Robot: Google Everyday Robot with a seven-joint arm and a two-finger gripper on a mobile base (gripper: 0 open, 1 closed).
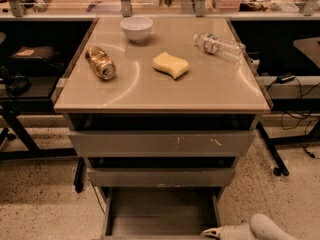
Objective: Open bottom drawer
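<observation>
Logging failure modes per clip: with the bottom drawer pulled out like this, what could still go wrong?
1. The gripper sits at the bottom drawer's front right corner. Retracting carelessly could snag the drawer or nudge it back in.
2. The can and water bottle lie on their sides on the tabletop. A jolt might roll them off.

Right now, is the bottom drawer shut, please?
No, the bottom drawer is pulled out, tray showing, with the gripper at its front right corner.

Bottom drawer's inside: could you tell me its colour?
Bottom drawer: grey, camera view; gripper at its front right.
</observation>
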